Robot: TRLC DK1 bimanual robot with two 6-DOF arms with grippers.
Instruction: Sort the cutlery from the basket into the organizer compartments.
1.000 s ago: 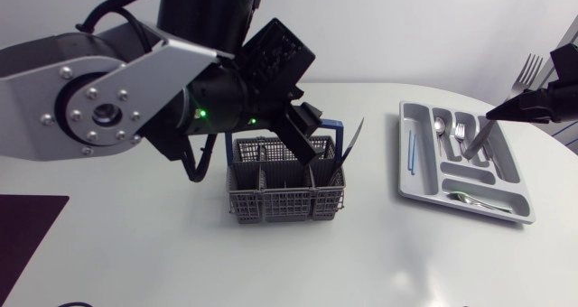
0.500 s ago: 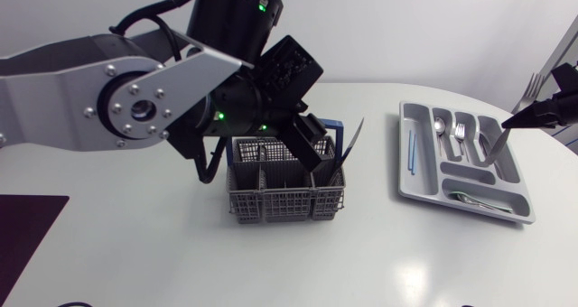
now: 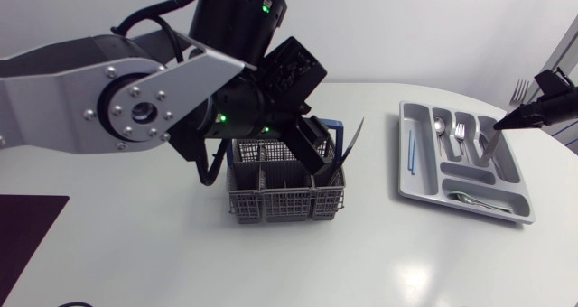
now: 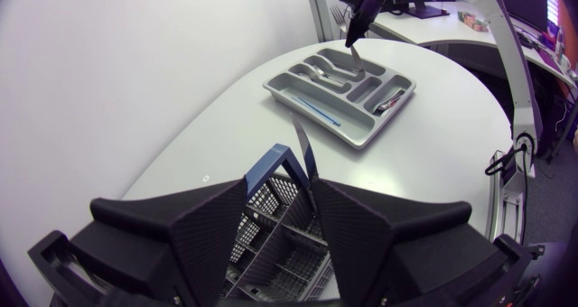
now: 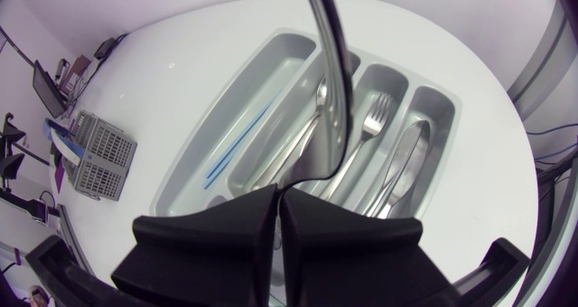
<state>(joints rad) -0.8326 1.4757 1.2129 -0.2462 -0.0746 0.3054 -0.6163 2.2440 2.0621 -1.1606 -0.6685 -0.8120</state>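
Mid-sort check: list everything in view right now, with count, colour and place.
Table: one, white, under everything.
Basket: one, grey mesh, blue handle, mid-table.
Basket knife: one, silver, leaning in the basket's end nearer the organizer.
Organizer: one, grey, on the table's right.
Sticks: two, blue, organizer's long compartment.
Spoon: at least one, silver, next compartment.
Fork: one, silver, beside the spoon.
Tray knives: two, silver, beside the fork.
Crosswise-compartment cutlery: silver, count unclear.
Held cutlery: one, silver, a fork, in the right gripper over the organizer.
Left gripper: black, fingers open either side of the basket knife.
Right gripper: black, fingers shut on the held cutlery.
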